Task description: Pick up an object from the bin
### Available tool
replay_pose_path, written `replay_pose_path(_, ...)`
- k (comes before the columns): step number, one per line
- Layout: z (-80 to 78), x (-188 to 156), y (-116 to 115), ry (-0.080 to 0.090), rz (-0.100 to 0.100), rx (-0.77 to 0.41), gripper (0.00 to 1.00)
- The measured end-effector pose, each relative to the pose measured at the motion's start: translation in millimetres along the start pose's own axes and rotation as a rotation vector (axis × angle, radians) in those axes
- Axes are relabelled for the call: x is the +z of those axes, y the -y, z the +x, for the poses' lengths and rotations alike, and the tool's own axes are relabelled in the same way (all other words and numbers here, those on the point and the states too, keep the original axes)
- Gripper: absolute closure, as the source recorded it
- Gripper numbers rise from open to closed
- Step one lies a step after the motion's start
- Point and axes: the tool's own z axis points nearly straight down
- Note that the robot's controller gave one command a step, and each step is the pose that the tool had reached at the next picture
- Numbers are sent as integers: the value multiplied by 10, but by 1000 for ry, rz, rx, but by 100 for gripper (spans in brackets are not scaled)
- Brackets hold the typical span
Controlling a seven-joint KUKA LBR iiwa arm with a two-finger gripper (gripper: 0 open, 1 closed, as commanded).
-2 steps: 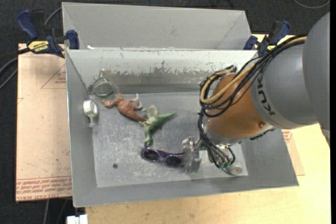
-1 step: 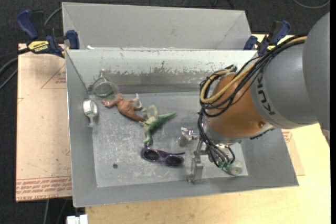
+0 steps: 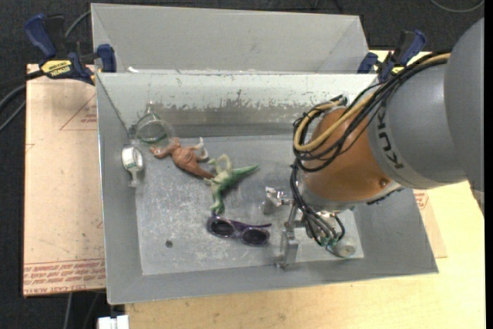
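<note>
**Operator:** Report gripper position.

**Technician:** The gripper [image 3: 286,246] sits low in the bin [image 3: 231,108], at the front-right of the floor and close to the front wall. It points downward from the wrist. The wrist's orange cover [image 3: 343,162] and looped cables [image 3: 323,127] hang above it.

**Operator:** Gripper state?

**Technician:** Cannot be determined. The view does not show whether it is released or clenched, and no thing can be made out in its grasp.

**Operator:** Locate the nearest object.

**Technician:** The purple sunglasses [image 3: 237,229] lie flat on the floor just to the view's left of the gripper, apart from it. They are judged the likely pick, since nothing else lies as near.

**Operator:** Other contents?

**Technician:** A green toy lizard [image 3: 226,179] lies beyond the sunglasses, toward the middle. A brown toy dinosaur [image 3: 185,157] lies next to it, further back-left. A clear ring-shaped item [image 3: 152,131] rests in the back-left corner, well apart from the gripper.

**Operator:** Why the downward posture?

**Technician:** This is a judgement. The sloped walls settle items onto the flat floor, so a descent from above keeps the wrist off the walls. The sunglasses lie flat, so there is little height to grip and the thin frame may slip.
</note>
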Motion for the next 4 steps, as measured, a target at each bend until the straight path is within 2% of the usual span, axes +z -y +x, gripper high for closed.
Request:
replay_pose_path(1,-608,6,-621,5,-2,-121,0)
replay_pose_path(2,-185,7,-466,0,-1,-30,100)
replay_pose_path(3,-185,6,-466,0,-1,-30,100)
replay_pose_path(4,-332,-983,-399,4,-2,-39,100)
